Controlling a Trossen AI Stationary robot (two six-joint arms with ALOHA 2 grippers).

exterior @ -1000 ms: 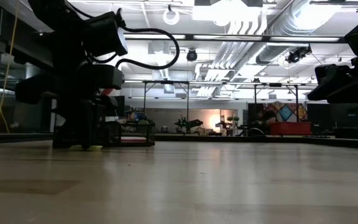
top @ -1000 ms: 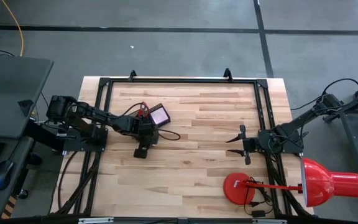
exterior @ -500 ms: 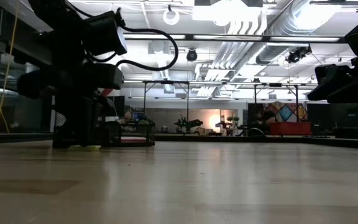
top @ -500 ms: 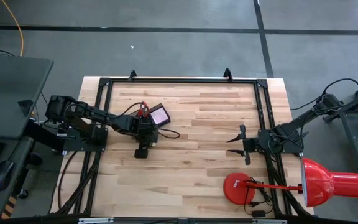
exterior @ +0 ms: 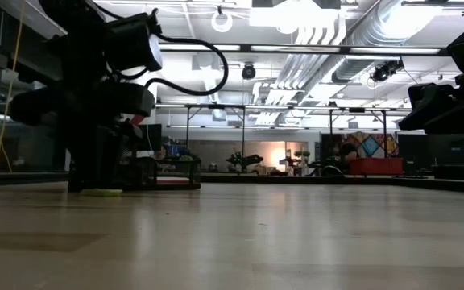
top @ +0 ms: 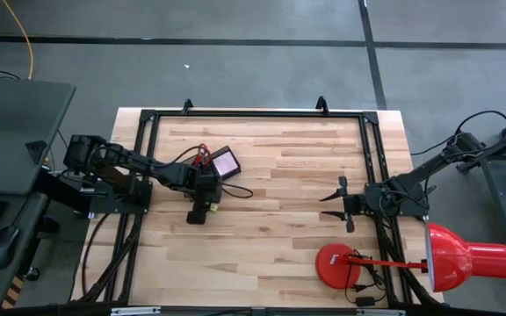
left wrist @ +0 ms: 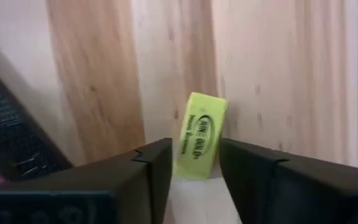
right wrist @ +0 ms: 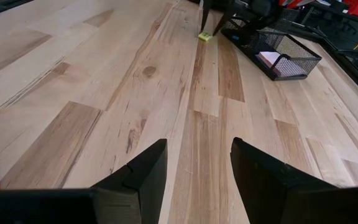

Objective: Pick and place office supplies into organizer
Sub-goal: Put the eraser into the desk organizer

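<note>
While the right gripper waits well apart near the red lamp, fingers spread on nothing, the left gripper sits low over the yellow eraser. That eraser lies on the table just beside the organizer, between the 2 part-open fingers, its long axis running forward past the tips. From here I can't tell whether they touch it.

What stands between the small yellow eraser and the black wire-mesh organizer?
One finger of the left gripper does. The small yellow eraser lies on the bare wooden table, between the left gripper's open fingers. The black wire-mesh organizer sits right beside it, with that one finger between them.
</note>
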